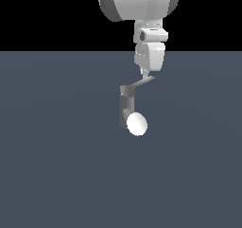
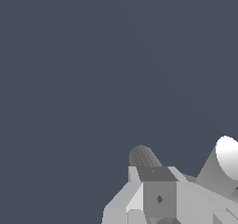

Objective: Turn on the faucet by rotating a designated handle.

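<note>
The faucet [image 1: 126,104] is a small dark grey upright cylinder with a bright white oval end [image 1: 137,124] low at its front. The handle [image 1: 139,83], a thin light grey bar, sticks out from the faucet's top toward the exterior view's right and slightly upward. My gripper [image 1: 143,73] hangs straight down from the white arm, and its tip meets the handle near the outer end. Only one narrow tip shows, so the jaw state is unclear. In the wrist view, the faucet's dark body [image 2: 144,157] and white oval end [image 2: 228,155] lie just past grey gripper parts.
A flat slate-grey floor [image 1: 56,165] stretches around the faucet on all sides. The bulky white arm link [image 1: 139,2] looms above and behind the faucet. Nothing else shows.
</note>
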{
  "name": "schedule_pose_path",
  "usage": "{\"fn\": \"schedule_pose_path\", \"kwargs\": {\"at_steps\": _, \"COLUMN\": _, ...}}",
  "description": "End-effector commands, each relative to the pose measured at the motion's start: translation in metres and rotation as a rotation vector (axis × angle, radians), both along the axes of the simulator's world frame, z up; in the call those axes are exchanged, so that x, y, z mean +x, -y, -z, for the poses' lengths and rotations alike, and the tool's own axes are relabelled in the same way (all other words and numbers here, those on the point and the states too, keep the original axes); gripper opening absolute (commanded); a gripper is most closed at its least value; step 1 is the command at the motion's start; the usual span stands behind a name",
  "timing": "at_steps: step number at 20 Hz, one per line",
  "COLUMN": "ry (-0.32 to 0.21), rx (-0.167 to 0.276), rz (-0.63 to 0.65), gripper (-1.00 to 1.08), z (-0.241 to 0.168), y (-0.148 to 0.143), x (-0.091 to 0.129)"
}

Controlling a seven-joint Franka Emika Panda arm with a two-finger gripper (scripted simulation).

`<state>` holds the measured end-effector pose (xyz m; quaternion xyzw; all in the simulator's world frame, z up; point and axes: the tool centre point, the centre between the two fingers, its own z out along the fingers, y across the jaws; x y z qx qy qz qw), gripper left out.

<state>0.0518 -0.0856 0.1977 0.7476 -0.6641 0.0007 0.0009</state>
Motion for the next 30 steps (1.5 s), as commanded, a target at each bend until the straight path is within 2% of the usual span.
{"fn": "schedule_pose_path", "kwargs": {"at_steps": 1, "ry": 0.000, "rx": 0.000, "rz": 0.042, "gripper": -1.00, "z": 0.008, "y": 0.009, "x": 0.006}}
{"fn": "schedule_pose_path", "kwargs": {"at_steps": 7, "ry": 0.000, "rx": 0.001, "rz": 0.092, "gripper": -1.00, "z": 0.017, "y": 0.019, "x": 0.011}}
{"fn": "schedule_pose_path", "kwargs": {"at_steps": 17, "ry": 0.000, "rx": 0.002, "rz": 0.086, "gripper": -1.00, "z": 0.016, "y": 0.018, "x": 0.011}}
{"fn": "schedule_pose_path", "kwargs": {"at_steps": 30, "ry": 0.000, "rx": 0.002, "rz": 0.086, "gripper": -1.00, "z": 0.016, "y": 0.023, "x": -0.028}}
